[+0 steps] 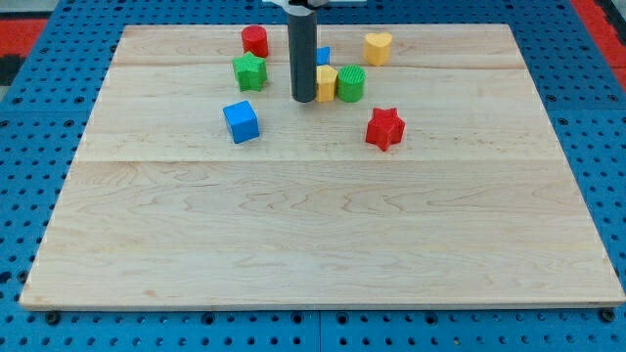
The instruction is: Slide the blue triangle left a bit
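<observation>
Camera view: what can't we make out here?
- Blue triangle: mostly hidden behind the rod; shape unconfirmed.
- Yellow block: its left part is covered by the rod.
- My tip: touching the yellow block or not, unclear.
- Rod's top: cut off by the view's top edge.

Blocks crowded at the view's top of the wooden board point(323, 244). Blue triangle point(323, 56) mostly hidden behind the rod, my tip point(302, 100) just below it. Leftward path obstructed by green star point(249, 70) and red cylinder point(255, 40). Yellow block point(327, 83) touching green cylinder point(351, 83) on the right. Open passage between blue cube point(241, 121) and red star point(385, 128).
</observation>
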{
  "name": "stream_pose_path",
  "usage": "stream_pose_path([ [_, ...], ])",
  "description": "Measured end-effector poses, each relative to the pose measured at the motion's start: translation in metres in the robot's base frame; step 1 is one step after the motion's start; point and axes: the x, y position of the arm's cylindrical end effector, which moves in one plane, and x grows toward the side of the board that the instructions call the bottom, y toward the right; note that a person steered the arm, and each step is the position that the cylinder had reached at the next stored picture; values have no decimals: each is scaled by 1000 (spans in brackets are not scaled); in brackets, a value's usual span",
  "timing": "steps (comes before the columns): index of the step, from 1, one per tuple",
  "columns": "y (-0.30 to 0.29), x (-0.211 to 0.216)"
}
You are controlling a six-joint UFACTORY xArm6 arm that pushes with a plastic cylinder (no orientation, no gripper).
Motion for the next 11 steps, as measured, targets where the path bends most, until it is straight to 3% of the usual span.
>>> stream_pose_path([
  [3, -34, -16],
  [5, -9, -56],
  [6, 23, -58],
  [8, -8, -40],
  [9, 5, -14],
  [11, -14, -33],
])
